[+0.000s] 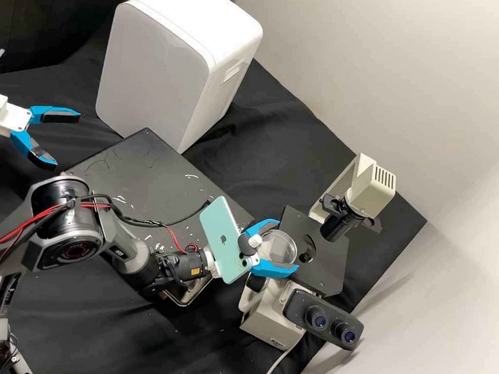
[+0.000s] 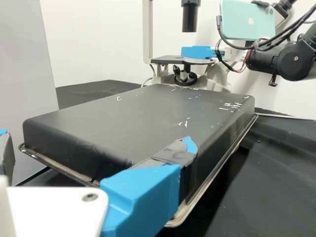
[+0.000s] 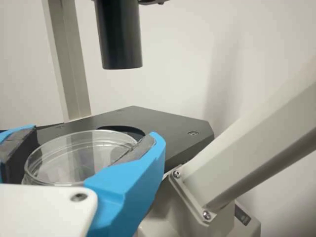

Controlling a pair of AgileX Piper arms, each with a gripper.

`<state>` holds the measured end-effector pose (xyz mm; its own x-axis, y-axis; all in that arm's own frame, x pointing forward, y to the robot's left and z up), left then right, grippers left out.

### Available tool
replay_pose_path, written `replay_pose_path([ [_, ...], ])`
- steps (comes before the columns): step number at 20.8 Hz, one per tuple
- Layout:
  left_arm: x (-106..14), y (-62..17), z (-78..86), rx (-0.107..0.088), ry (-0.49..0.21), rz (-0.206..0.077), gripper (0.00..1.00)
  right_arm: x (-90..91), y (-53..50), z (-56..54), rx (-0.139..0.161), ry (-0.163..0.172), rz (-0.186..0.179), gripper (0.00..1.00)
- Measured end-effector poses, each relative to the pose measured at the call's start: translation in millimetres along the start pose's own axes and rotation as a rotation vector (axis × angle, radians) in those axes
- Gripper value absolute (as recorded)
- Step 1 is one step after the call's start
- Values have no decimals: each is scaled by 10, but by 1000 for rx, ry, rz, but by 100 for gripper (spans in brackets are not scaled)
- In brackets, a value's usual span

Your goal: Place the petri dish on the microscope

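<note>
A clear petri dish [image 1: 277, 247] sits between the blue fingers of my right gripper [image 1: 285, 244], which is shut on it, at the near left part of the microscope's black stage [image 1: 324, 262]. In the right wrist view the petri dish [image 3: 74, 158] lies low over the stage [image 3: 168, 128], just short of its round opening, with the dark condenser tube [image 3: 118, 34] above. I cannot tell whether the dish touches the stage. My left gripper [image 1: 64, 139] hangs open and empty far off at the bench's left. Its wrist view shows the microscope [image 2: 182, 64] in the distance.
A black slab on a metal tray [image 1: 147, 173] lies between the two arms. A big white box [image 1: 179, 60] stands behind it. The microscope's eyepieces [image 1: 331, 323] jut out toward the front. A mint-green phone [image 1: 224, 245] is mounted on the right wrist. White walls close off the right side.
</note>
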<state>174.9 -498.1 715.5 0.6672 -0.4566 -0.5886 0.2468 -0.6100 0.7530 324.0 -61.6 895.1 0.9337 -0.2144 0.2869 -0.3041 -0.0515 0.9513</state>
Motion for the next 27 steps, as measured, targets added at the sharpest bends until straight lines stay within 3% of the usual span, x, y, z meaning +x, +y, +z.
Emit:
replay_pose_path([
  [9,11,-21,3,-7,-1,-8,100,189,-60,66,-15,-21,13,0],
  [12,12,-19,2,-10,3,-6,100,305,-96,45,-25,-24,1,0],
  [14,12,-19,2,-10,3,-6,100,385,-120,60,-45,-32,-6,0],
  [18,12,-19,2,-10,3,-6,100,504,-168,52,-56,-35,-5,0],
  [27,19,-38,-2,-14,4,-15,100,653,-238,73,-98,-46,22,0],
])
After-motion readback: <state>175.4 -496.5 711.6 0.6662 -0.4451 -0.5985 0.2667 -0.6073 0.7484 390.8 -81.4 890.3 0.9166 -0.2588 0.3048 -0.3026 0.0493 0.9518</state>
